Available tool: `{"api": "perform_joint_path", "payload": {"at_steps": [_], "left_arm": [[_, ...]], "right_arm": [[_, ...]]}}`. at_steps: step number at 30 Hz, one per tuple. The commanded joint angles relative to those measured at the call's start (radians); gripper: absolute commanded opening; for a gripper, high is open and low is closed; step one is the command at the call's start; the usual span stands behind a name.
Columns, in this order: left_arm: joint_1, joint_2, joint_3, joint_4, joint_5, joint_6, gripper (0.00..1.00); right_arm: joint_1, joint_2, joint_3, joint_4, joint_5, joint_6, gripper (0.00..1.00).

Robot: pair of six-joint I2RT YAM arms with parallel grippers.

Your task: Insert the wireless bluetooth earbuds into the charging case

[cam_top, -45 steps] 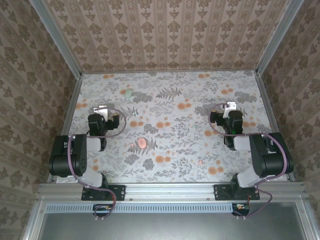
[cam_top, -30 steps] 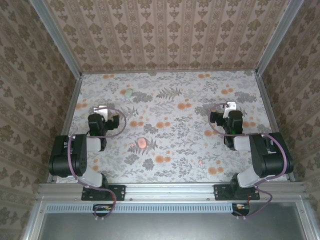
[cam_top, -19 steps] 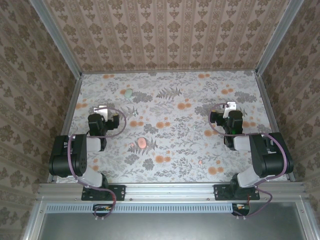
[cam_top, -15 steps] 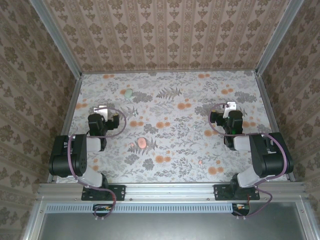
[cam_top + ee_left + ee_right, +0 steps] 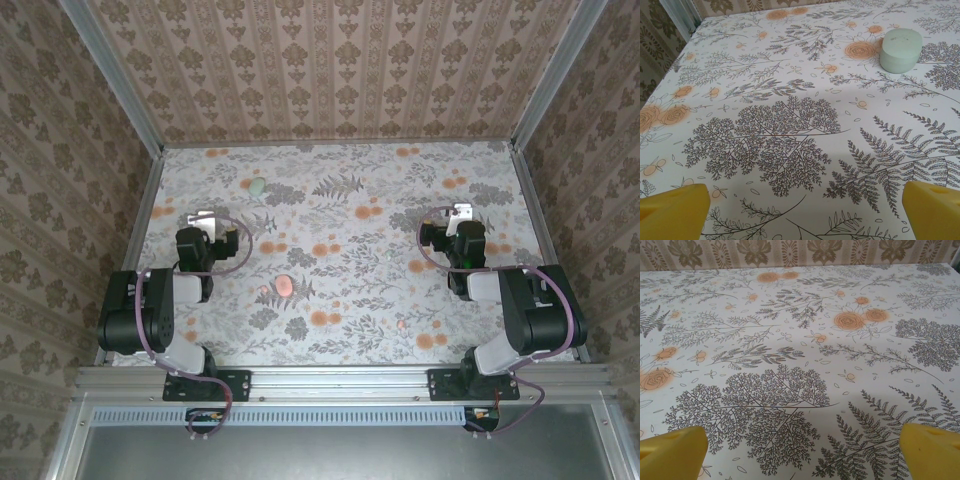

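Observation:
A pale green oval case [image 5: 258, 187] lies at the back left of the floral table; in the left wrist view this case [image 5: 900, 50] sits ahead and to the right, lid down. A pink oval case [image 5: 285, 285] rests near the middle. A tiny pale piece [image 5: 264, 290] lies just left of it and another [image 5: 402, 323] lies toward the front right; they look like earbuds but are too small to be sure. My left gripper [image 5: 205, 217] [image 5: 805, 210] and right gripper [image 5: 458, 212] [image 5: 802, 450] both hover open over bare table, holding nothing.
Patterned walls enclose the table [image 5: 340, 240] on three sides, with metal rails along its edges. Orange flower prints dot the surface. Both arm bases stand at the near edge.

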Motion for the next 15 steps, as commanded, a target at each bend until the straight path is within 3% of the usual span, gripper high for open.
{"api": "perform_joint_path", "payload": {"at_steps": [1,12,15], "left_arm": [[-0.002,-0.002,0.022,0.026,0.017,-0.007,1.00],[-0.003,-0.021,0.011,0.032,0.050,0.009,1.00],[-0.029,-0.085,0.012,-0.024,0.008,0.025,1.00]], "right_arm": [[0.002,0.004,0.007,0.024,-0.004,0.001,1.00],[0.002,0.002,0.003,0.027,-0.004,0.001,1.00],[0.002,-0.007,0.000,0.028,0.000,0.001,1.00]]}}
